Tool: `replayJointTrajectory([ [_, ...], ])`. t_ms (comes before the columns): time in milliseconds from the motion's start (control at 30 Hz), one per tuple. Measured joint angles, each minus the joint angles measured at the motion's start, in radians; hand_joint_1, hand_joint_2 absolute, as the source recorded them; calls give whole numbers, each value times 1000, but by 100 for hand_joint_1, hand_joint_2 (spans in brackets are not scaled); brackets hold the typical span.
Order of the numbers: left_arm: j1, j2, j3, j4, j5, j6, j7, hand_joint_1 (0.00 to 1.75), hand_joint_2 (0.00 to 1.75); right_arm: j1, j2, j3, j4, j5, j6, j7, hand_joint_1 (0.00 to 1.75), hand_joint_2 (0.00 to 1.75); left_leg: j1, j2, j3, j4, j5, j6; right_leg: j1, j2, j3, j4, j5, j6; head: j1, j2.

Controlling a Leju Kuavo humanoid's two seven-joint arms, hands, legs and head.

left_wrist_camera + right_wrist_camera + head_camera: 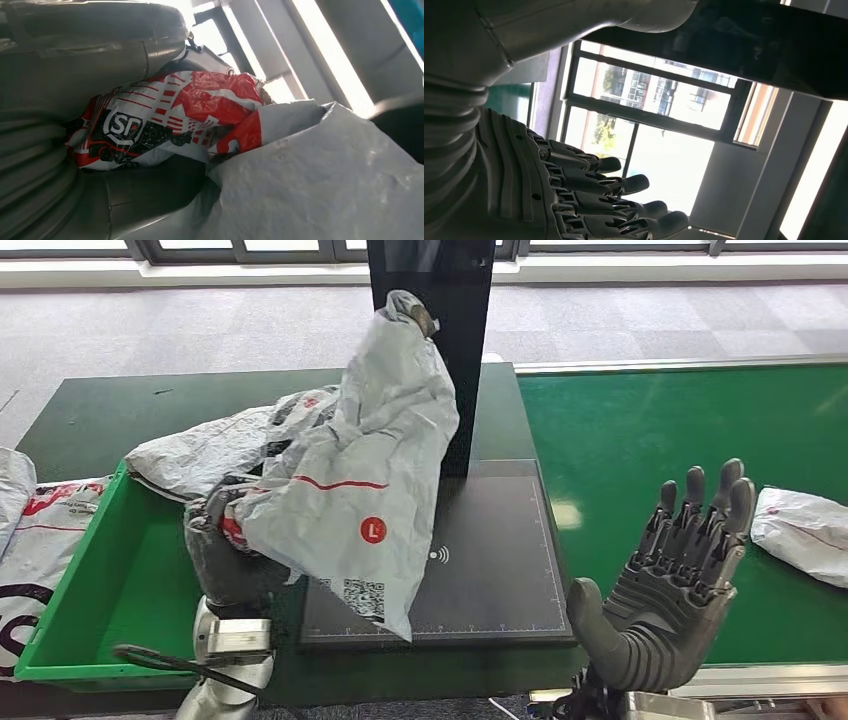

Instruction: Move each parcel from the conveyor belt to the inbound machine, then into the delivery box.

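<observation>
Gripping a grey parcel (pixel 355 480) by its lower left corner, the left hand (pixel 225 540) holds it up over the near left part of the inbound machine (pixel 490 570). Head view: the parcel's long axis runs steeply from the hand, at near left, up and to the right, its top against the machine's dark upright post (pixel 455 340); its lower point hangs over the flat scanning plate. The green delivery box (pixel 130 580) lies just left of the hand, its near right corner beside the wrist, with a second grey parcel (pixel 200 450) draped over its far rim. The left arm is therefore the nearer one, and the coming move is judged a short leftward carry clearing the box's right wall. The right hand (pixel 670 590) stands spread, fingers up, holding nothing, over the near edge of the conveyor belt (pixel 650 430); another parcel (pixel 805 530) rests on the belt to its right, apart from it.

Left wrist view: the left hand (pixel 75 80) clamps a crumpled red-and-white printed part of the parcel (pixel 165 120); grey film spreads beyond.

Right wrist view: the right hand (pixel 574 195) shows straight, separated fingers, nothing between them.
</observation>
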Motion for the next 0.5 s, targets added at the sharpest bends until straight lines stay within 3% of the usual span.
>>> replayJointTrajectory([
  [267,34,3,102,-117,45,0,-1,175,175,-1,2,0,12,-8,-7,-2,0,175,0,0,0,0,0,0,0,0,1,0,0,0,0,0],
  [500,6,10,210,-55,126,0,0,175,175,-6,3,17,45,-26,-53,-14,0,175,0,-1,6,0,1,0,0,0,0,0,0,0,0,0],
])
